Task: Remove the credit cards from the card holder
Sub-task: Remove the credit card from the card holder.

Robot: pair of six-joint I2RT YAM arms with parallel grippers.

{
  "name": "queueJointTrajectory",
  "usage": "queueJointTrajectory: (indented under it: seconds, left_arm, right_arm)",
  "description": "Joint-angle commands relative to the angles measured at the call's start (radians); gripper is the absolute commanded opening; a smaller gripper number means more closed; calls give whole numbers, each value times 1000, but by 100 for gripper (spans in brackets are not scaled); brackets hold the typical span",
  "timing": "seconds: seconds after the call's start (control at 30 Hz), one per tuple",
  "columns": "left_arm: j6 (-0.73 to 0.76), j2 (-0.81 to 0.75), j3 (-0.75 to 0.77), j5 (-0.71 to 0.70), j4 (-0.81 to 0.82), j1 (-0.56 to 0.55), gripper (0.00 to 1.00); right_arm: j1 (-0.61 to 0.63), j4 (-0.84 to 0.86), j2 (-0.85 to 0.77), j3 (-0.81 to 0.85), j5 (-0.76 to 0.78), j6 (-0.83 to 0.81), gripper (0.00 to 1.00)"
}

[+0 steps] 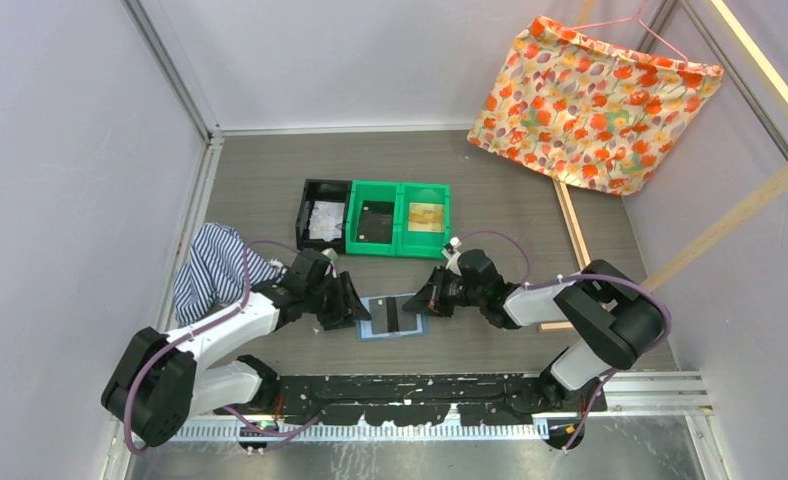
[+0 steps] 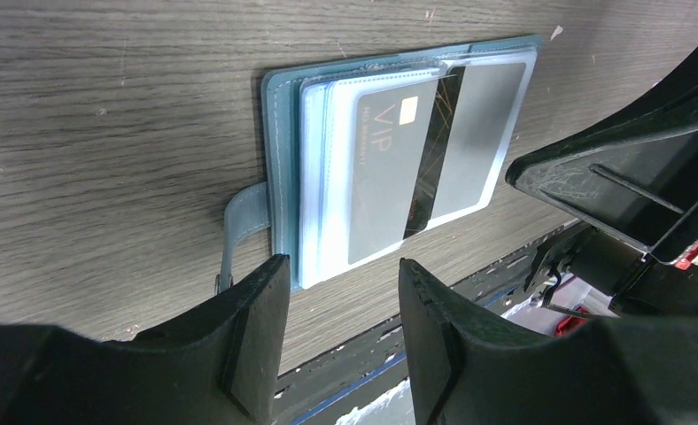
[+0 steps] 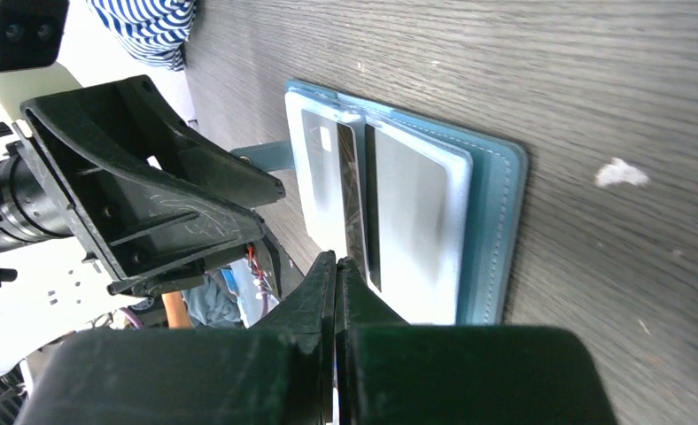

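Note:
The teal card holder [image 1: 370, 332] lies open on the table between my two grippers, its closing tab [image 2: 239, 221] sticking out. Its clear sleeves hold a grey credit card marked VIP [image 2: 385, 177] and a dark credit card [image 2: 430, 168] showing as a narrow strip beside it. My left gripper [image 2: 344, 292] is open and holds nothing, just short of the holder's edge next to the tab. My right gripper [image 3: 337, 261] is shut, its tips against the sleeve edge where the dark card [image 3: 352, 204] ends. Whether anything is pinched there is hidden.
Behind the holder stand a black bin [image 1: 325, 215] and two joined green bins [image 1: 398, 246]. A striped cloth [image 1: 215, 268] lies at the left. A floral cloth [image 1: 595, 100] hangs at the back right by a wooden frame [image 1: 570, 215]. A white scrap [image 3: 618, 173] lies near the holder.

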Motion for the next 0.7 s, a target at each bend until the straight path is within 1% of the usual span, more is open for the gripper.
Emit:
queueJointTrajectory:
  seconds: [0.0, 0.1, 0.13, 0.17, 0.2, 0.27, 0.4, 0.5, 0.67]
  left_arm:
    - [9, -22, 42, -3, -4, -4, 50]
    - [-1, -26, 48, 7, 5, -5, 50]
    - [-6, -27, 48, 11, 11, -5, 50]
    - [-12, -25, 49, 18, 23, -5, 50]
    - [-18, -22, 48, 28, 38, -5, 50]
    - [-32, -5, 44, 54, 71, -6, 50]
    - [-57, 21, 36, 75, 128, -10, 50]
    - [-75, 29, 27, 84, 165, -12, 50]
    - [-67, 49, 22, 77, 173, -12, 57]
  right_arm:
    - [-19, -7, -42, -23, -2, -42, 1]
    - [-18, 8, -25, -5, -33, -50, 2]
    - [-18, 10, -15, 3, -43, -53, 9]
    - [-17, 14, -10, 11, -51, -56, 18]
    - [-15, 15, -9, 17, -57, -58, 25]
    - [-10, 12, -10, 31, -65, -65, 31]
    - [11, -21, 0, 69, -70, -88, 35]
    - [26, -11, 25, 83, -71, -87, 37]
    - [34, 7, 65, 99, -78, -81, 42]
